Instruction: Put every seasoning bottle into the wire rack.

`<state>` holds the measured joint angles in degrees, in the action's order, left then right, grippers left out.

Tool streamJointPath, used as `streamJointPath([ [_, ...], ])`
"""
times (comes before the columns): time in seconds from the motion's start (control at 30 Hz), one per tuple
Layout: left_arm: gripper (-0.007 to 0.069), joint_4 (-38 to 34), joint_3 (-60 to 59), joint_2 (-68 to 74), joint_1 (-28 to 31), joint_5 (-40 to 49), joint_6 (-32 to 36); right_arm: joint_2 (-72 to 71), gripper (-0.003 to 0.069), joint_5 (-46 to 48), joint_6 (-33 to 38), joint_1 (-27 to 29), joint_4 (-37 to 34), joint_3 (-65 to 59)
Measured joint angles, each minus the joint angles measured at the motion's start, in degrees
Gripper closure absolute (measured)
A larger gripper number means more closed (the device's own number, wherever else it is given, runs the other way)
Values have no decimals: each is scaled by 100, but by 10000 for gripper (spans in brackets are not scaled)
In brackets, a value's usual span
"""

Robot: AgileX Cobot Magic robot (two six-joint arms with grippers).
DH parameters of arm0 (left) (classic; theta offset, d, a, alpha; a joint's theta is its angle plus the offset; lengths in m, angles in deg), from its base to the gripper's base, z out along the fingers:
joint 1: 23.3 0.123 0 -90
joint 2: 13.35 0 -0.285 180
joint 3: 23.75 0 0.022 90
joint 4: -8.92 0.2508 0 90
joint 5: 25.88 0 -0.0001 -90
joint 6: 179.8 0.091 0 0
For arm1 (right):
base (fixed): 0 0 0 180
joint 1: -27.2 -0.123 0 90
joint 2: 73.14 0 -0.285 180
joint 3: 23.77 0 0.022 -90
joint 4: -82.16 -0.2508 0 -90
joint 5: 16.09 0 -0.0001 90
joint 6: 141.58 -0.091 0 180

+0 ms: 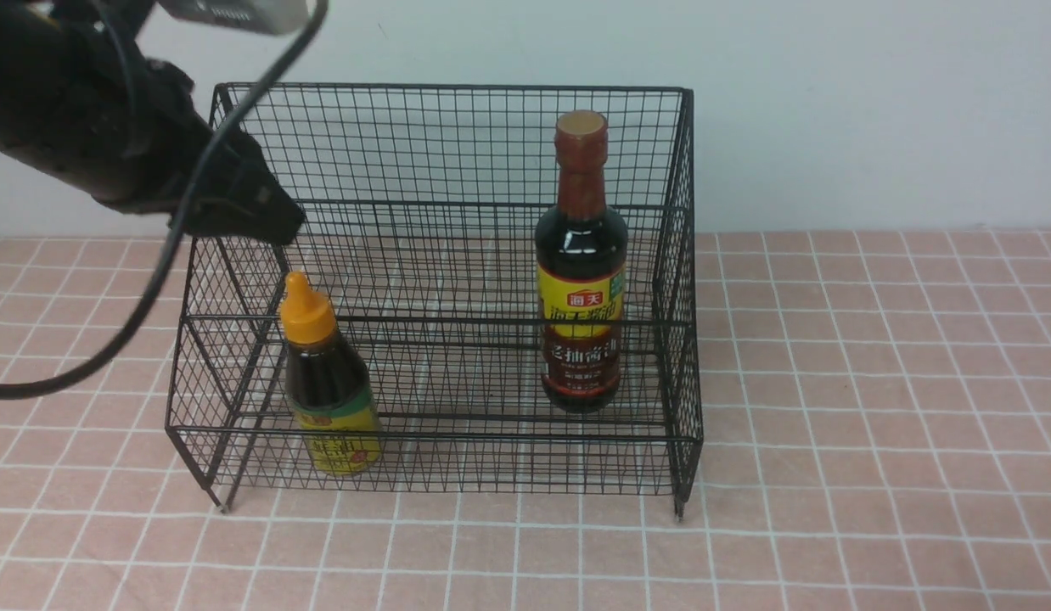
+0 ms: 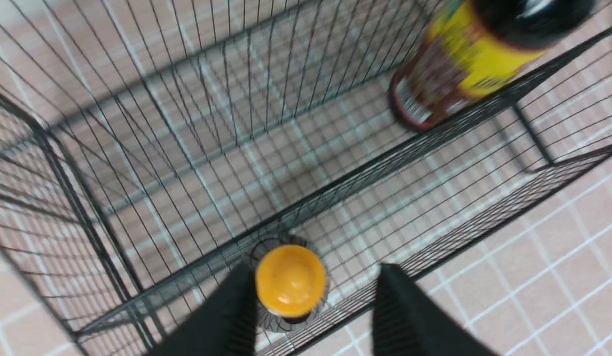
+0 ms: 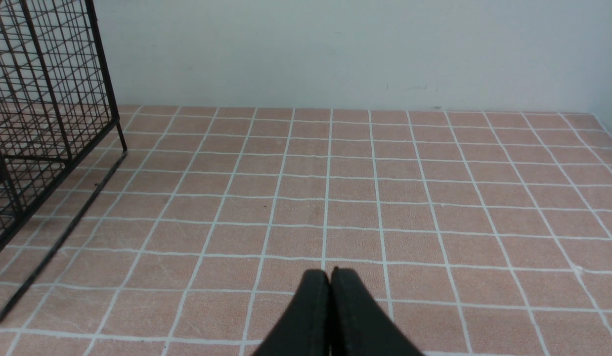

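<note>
The black wire rack (image 1: 432, 144) stands mid-table. The tall seasoning bottle (image 1: 581, 255) with the brown-red cap stands upright in its back tier at the right; it also shows in the left wrist view (image 2: 464, 64). The short bottle (image 1: 330, 382) with the orange nozzle cap stands upright in the front tier at the left. My left gripper (image 1: 279, 225) hangs just above it, open; in the left wrist view (image 2: 313, 296) the orange cap (image 2: 291, 279) lies between the fingers, near one finger (image 2: 232, 316). My right gripper (image 3: 329, 277) is shut and empty over the table, out of the front view.
A pink tablecloth with a white grid (image 1: 873, 382) covers the table up to a pale wall. The left arm's cable (image 1: 152, 280) hangs by the rack's left side. The rack's right end (image 3: 49, 99) shows in the right wrist view.
</note>
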<state>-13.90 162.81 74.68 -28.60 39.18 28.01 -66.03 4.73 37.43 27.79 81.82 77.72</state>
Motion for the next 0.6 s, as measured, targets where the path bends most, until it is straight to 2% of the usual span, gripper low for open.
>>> streamJointPath([
  [0.1, 529, -64, 57, -572, 0, 84, -405, 0, 673, 0, 0, 0, 0, 0],
  [0.2, 610, -192, -69, -1133, 0, 91, -699, 0, 673, 0, 0, 0, 0, 0],
  [0.3, 629, -278, -379, -1645, 0, 70, -780, 0, 673, 0, 0, 0, 0, 0],
  [0.6, 631, -343, -2346, -4222, 0, -360, -821, 0, 673, 0, 0, 0, 0, 0],
])
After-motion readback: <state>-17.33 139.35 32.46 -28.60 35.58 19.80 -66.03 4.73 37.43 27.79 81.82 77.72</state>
